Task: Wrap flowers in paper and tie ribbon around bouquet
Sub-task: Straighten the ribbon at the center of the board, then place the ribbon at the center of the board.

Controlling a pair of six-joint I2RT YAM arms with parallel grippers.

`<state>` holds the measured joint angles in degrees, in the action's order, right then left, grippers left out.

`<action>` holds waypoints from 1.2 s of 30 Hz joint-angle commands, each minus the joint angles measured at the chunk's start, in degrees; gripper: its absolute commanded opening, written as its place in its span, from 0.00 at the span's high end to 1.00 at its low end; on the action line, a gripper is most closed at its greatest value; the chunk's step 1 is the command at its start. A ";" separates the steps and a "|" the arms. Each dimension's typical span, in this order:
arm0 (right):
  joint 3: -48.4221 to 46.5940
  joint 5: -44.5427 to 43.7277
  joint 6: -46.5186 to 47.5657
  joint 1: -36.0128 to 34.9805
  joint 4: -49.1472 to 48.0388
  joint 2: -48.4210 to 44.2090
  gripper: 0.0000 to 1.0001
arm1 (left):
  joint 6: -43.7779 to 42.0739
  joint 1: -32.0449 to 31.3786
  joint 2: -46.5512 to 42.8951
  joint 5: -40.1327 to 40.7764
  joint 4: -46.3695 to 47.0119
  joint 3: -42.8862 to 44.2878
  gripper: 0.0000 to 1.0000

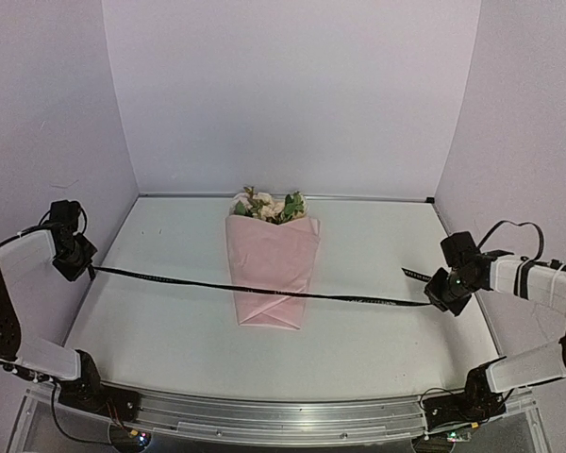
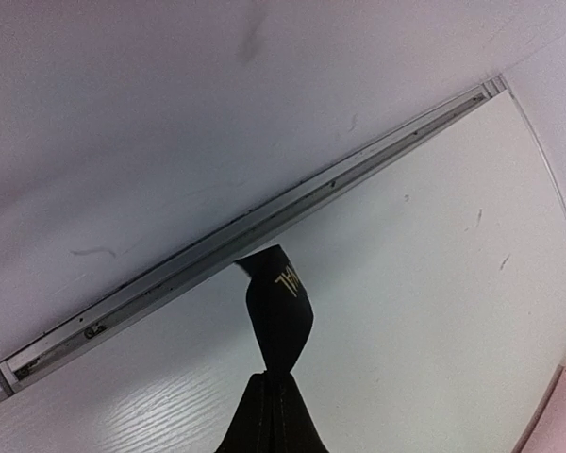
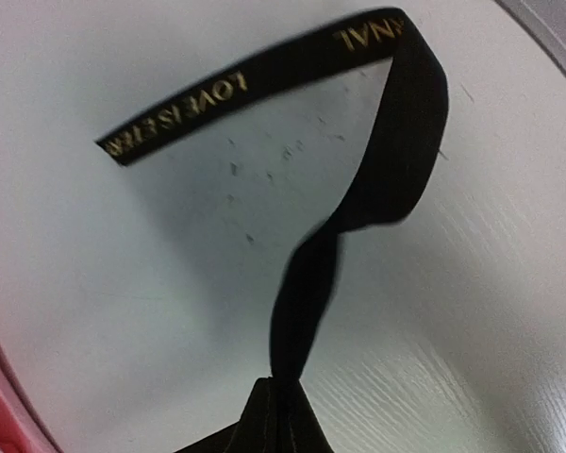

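Note:
The bouquet (image 1: 272, 274) lies mid-table, its pale pink and cream flowers (image 1: 269, 206) pointing to the back wall out of the folded pink paper (image 1: 270, 283). The black ribbon (image 1: 198, 282) with gold lettering stretches straight across the cone's lower part. My left gripper (image 1: 87, 268) is shut on the ribbon's left end; a short twisted tail (image 2: 279, 311) sticks up from the closed jaws (image 2: 275, 379). My right gripper (image 1: 432, 300) is shut on the right end. Its free tail (image 3: 377, 189) curls up and back from the gripper (image 3: 281, 382).
A metal rail (image 2: 264, 226) runs along the foot of the left wall, close to my left gripper. The lilac walls (image 1: 292, 94) enclose the white table (image 1: 170, 330) on three sides. The arm bases (image 1: 75, 373) sit at the near edge.

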<state>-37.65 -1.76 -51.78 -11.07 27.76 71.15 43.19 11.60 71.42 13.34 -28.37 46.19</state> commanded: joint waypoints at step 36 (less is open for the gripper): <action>-34.48 20.33 9.18 -20.69 -21.16 34.90 0.02 | -10.40 -25.87 24.06 -42.93 27.56 14.18 0.03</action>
<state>-66.01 13.65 -40.95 -30.45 12.76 100.84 35.97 -10.88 87.66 -19.13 -7.59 54.08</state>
